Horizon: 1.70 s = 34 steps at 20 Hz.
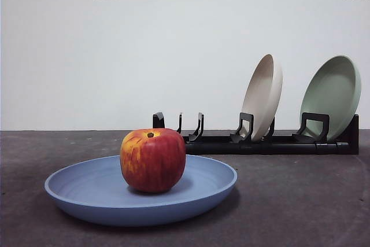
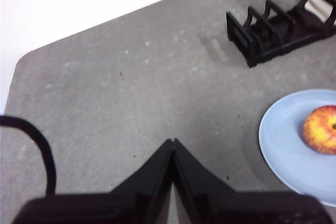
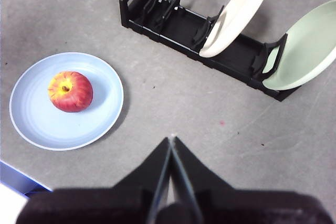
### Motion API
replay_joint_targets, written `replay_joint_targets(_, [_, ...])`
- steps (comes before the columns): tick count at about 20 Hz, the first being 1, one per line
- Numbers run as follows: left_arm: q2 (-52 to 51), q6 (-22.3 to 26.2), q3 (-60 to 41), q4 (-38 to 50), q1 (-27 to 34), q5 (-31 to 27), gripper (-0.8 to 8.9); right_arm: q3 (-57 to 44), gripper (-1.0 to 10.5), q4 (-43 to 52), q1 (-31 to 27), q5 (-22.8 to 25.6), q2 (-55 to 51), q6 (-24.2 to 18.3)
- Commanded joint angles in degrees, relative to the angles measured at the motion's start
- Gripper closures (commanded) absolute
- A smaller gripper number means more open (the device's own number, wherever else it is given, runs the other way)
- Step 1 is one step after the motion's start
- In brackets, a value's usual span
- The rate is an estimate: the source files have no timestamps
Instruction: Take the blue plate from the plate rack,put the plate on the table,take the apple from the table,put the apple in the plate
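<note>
The blue plate (image 1: 87,192) (image 2: 286,145) (image 3: 37,119) lies flat on the table (image 1: 289,201), in front of the plate rack (image 1: 260,143) (image 3: 178,24) (image 2: 273,30). The red apple (image 1: 152,160) (image 2: 320,129) (image 3: 71,91) stands upright in the middle of the plate. My left gripper (image 2: 173,141) hovers shut over bare table, well off to the plate's side. My right gripper (image 3: 171,138) is shut too, high above the table between plate and rack. Neither gripper holds anything, and neither shows in the front view.
A beige plate (image 1: 263,93) (image 3: 239,11) and a pale green plate (image 1: 332,93) (image 3: 310,48) lean in the rack's right-hand slots. The rack's left slots hold nothing. A white wall with two sockets stands behind the table.
</note>
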Motion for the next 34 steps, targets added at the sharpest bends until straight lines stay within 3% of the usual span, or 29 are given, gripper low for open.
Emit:
replay_joint_targets(1, [3.0,0.6,0.2,0.2,0.0,-0.1,8.14,0.2,9.5,-1.2,0.0,0.0,0.2,0.6])
replay_joint_targets(3, [4.8,0.6,0.1,0.2,1.1,0.0,8.15,0.2,9.5,-1.2,0.0,0.0,0.3,0.6])
replay_joint_targets(5, [4.9,6.6,0.1,0.2,3.4,-0.5,8.14,0.2,9.5,-1.2,0.0,0.0,0.3,0.6])
replay_joint_targets(8, [3.7,7.0,-0.8,3.6,12.1,1.8,8.15,0.2,9.5,-1.2,0.0,0.0,0.3,0.6])
replay_joint_targets(11, [-2.1,9.0,-8.9,23.4,23.8,1.8,8.15,0.2,9.5,-1.2,0.0,0.0,0.3,0.6])
replay_joint_targets(13, [-7.6,9.3,-18.8,38.6,31.3,4.9,8.14,0.2,9.5,-1.2,0.0,0.0,0.3,0.6])
replay_joint_targets(15, [-13.1,9.7,-28.6,48.3,38.2,12.4,8.15,0.2,9.4,-1.2,0.0,0.0,0.3,0.6])
replay_joint_targets(17, [-18.0,10.8,-36.3,53.4,45.0,23.8,8.15,0.2,9.5,-1.2,0.0,0.0,0.3,0.6])
replay_joint_targets(19, [-22.2,14.3,-41.9,56.2,51.6,36.5,8.14,0.2,9.4,-1.2,0.0,0.0,0.3,0.6])
replay_joint_targets(22, [-27.0,20.9,-47.6,58.5,59.4,49.2,8.15,0.2,9.5,-1.2,0.0,0.0,0.3,0.6])
replay_joint_targets(26, [-33.2,25.6,-55.5,59.7,63.3,51.2,8.15,0.2,9.5,-1.2,0.0,0.0,0.3,0.6])
replay_joint_targets(30, [-41.0,25.3,-62.7,60.7,63.5,50.6,8.14,0.2,9.5,-1.2,0.0,0.0,0.3,0.6])
replay_joint_targets(34, [-40.8,24.2,-64.9,63.6,63.5,50.5,8.15,0.2,9.5,-1.2,0.0,0.0,0.3,0.6])
